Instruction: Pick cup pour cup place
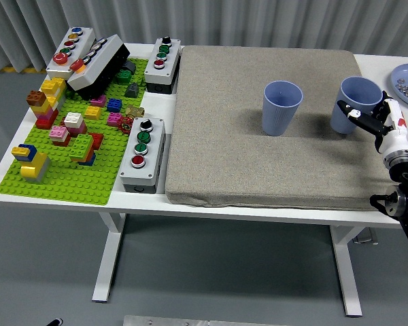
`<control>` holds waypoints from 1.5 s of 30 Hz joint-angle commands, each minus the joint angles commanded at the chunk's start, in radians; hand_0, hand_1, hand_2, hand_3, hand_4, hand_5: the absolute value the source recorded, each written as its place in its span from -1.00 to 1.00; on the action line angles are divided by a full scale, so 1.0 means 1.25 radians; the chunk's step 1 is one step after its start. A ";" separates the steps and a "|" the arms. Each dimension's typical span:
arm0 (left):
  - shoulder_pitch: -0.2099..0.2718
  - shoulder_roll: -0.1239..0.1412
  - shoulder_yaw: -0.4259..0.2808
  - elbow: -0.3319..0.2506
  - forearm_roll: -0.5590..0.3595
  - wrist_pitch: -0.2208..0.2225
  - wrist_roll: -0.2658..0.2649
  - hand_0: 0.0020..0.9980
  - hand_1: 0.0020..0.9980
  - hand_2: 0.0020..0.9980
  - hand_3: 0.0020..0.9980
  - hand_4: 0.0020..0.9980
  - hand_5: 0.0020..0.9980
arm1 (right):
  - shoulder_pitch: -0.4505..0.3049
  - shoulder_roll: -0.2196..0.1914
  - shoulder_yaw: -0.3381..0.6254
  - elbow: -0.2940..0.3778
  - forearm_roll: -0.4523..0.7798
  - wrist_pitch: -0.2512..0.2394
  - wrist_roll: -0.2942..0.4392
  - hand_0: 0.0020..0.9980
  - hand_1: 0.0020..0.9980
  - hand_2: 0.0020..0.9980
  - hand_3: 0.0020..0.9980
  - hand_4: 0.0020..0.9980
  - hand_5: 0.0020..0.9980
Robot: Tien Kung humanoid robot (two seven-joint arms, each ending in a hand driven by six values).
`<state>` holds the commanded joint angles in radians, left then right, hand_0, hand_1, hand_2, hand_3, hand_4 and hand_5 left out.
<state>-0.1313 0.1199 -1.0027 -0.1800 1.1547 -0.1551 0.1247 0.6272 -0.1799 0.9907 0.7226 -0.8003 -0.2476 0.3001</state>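
Two blue plastic cups stand upright on the grey mat. One cup is alone near the mat's middle. The second cup is at the mat's right side, its base low against the mat, and I cannot tell whether it touches. My right hand comes in from the right edge, its fingers curled round this cup's right side. Of the left hand only a black fingertip shows, at the bottom left edge.
A green baseplate with several coloured bricks fills the table's left part. Four button boxes stand on and around it, one of them tilted. A blue plate with small items lies at the far right edge.
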 joint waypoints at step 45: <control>0.002 0.000 0.005 0.000 -0.005 0.001 -0.001 0.62 0.51 0.63 0.44 0.05 1.00 | 0.000 -0.005 0.011 -0.039 -0.055 0.081 -0.033 0.87 0.73 0.81 0.83 0.59 -0.54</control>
<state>-0.1284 0.1197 -0.9960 -0.1800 1.1489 -0.1543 0.1236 0.6276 -0.1857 1.0042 0.6743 -0.8690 -0.1462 0.2584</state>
